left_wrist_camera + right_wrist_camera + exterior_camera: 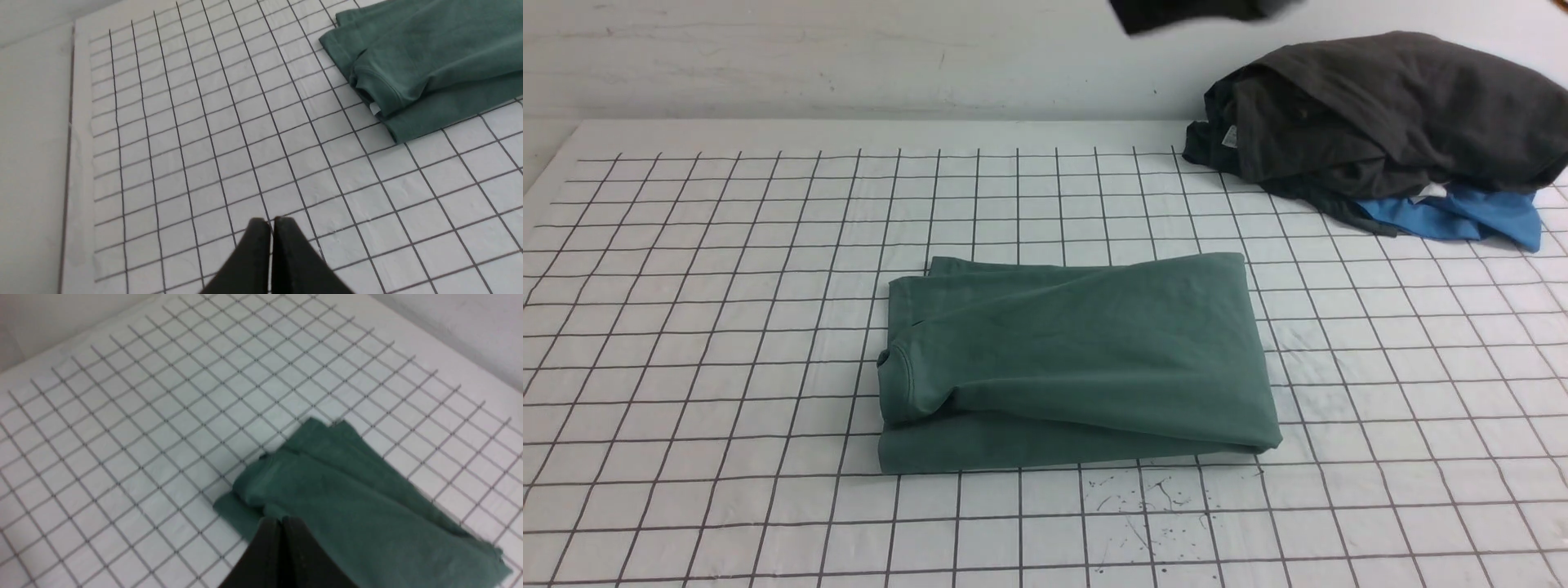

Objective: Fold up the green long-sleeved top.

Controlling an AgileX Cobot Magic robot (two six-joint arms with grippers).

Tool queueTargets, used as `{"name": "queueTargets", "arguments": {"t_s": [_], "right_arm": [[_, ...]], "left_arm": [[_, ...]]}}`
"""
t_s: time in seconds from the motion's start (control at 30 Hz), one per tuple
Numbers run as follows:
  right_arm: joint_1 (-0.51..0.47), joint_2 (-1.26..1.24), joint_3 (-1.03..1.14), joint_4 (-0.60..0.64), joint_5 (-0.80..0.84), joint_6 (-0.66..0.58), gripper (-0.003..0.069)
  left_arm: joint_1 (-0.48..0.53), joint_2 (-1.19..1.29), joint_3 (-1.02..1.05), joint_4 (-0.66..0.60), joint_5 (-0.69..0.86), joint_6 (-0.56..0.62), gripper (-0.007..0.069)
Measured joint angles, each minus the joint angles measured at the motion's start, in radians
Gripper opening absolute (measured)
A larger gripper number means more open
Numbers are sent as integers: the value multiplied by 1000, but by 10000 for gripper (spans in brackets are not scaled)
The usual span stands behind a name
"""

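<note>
The green long-sleeved top (1078,359) lies folded into a flat rectangle in the middle of the white gridded table (686,245), its collar at the left end. Its logo is hidden. Only my right gripper shows in the front view. In the left wrist view my left gripper (271,220) is shut and empty, above bare grid, well apart from the top (429,61). In the right wrist view my right gripper (282,520) is shut and holds nothing. It is raised above the top (359,506), near one end of it.
A dark grey heap of clothes (1388,114) lies on a bright blue garment (1462,216) at the back right of the table. My right gripper (1192,12) hangs at the top edge. A white wall stands behind the table. Pen marks (1143,498) lie before the top.
</note>
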Motion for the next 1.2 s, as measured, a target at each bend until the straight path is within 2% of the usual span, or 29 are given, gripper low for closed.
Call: {"name": "queueTargets", "arguments": {"t_s": [0.17,0.47,0.73,1.2], "right_arm": [[0,-331,396,-9,-138,9,-14],[0,-899,980,-11,-582,29,-14],[0,-1073,1113,-96,-643,133,-14],[0,-1073,1120,-113,-597,139,-14]], "left_arm": [[0,-227,227,-2,-124,-84,-7],[0,-420,419,-3,-328,-108,-7],[0,-421,468,-4,-339,-111,-7],[0,-421,475,-4,-330,-111,-7]]}}
